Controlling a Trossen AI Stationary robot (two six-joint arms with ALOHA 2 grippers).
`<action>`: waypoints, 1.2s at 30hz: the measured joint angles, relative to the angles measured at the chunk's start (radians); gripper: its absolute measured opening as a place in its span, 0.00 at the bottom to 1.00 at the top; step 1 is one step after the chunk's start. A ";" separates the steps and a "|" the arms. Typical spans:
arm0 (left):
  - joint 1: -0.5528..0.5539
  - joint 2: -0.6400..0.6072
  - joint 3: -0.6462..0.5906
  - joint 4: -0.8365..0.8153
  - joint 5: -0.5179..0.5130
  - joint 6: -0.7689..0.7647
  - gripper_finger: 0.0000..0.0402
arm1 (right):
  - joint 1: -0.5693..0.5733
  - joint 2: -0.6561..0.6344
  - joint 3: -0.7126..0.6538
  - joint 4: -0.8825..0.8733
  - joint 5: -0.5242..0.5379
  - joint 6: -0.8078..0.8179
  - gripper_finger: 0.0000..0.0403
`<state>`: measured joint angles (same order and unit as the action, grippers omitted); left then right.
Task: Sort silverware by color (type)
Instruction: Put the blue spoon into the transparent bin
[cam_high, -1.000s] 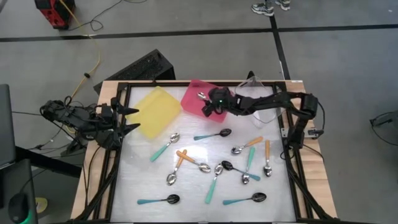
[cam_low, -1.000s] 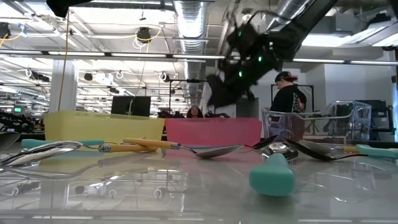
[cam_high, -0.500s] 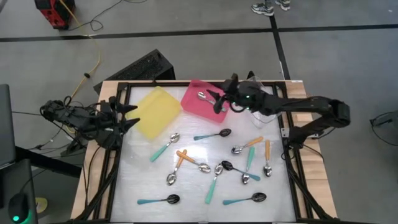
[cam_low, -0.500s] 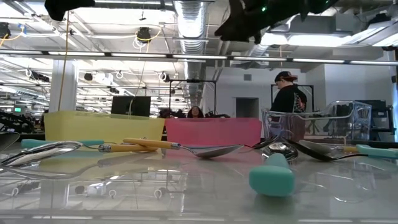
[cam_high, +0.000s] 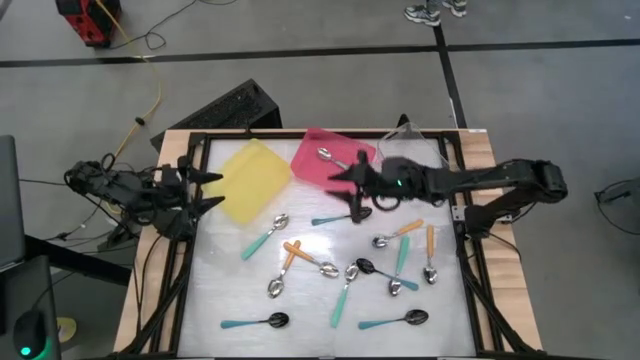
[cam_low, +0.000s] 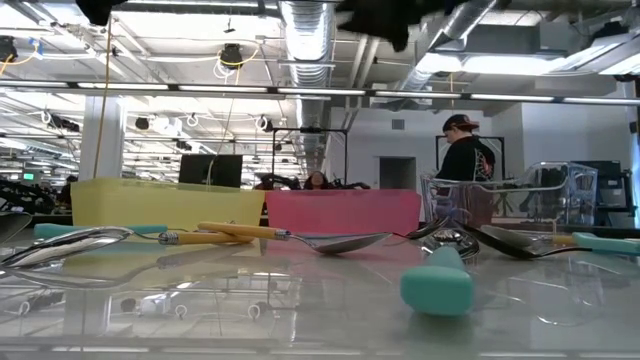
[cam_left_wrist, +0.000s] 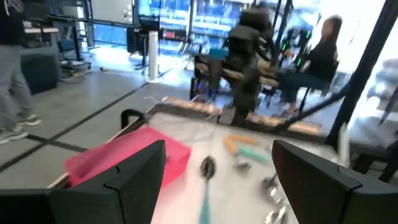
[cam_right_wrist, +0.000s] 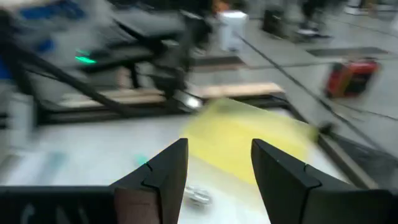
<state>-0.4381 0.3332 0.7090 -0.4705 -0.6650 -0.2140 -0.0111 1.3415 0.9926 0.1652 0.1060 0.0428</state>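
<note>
Dark right gripper (cam_high: 352, 190), fingers apart and empty, hovers beside the pink tray (cam_high: 312, 152) holding one spoon (cam_high: 328, 156); remaining spoons (cam_high: 345, 272) scattered below it, left gripper (cam_high: 207, 190) open at table edge.

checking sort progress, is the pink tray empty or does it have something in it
Not empty: the high view shows one spoon lying in the pink tray.
</note>
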 joint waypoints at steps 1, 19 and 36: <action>0.001 0.000 0.000 0.001 0.027 0.000 0.70 | 0.030 -0.011 0.000 -0.010 0.002 0.023 0.51; 0.000 0.107 -0.012 -0.024 0.212 -0.013 0.70 | 0.532 0.068 -0.001 -0.329 0.541 0.348 0.51; 0.000 0.111 -0.012 0.085 0.215 -0.009 0.70 | 0.391 0.155 -0.001 0.249 0.327 -0.073 0.50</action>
<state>-0.4381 0.4446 0.6968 -0.3856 -0.4503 -0.2234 0.3803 1.4962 0.9916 0.4141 0.4328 -0.0306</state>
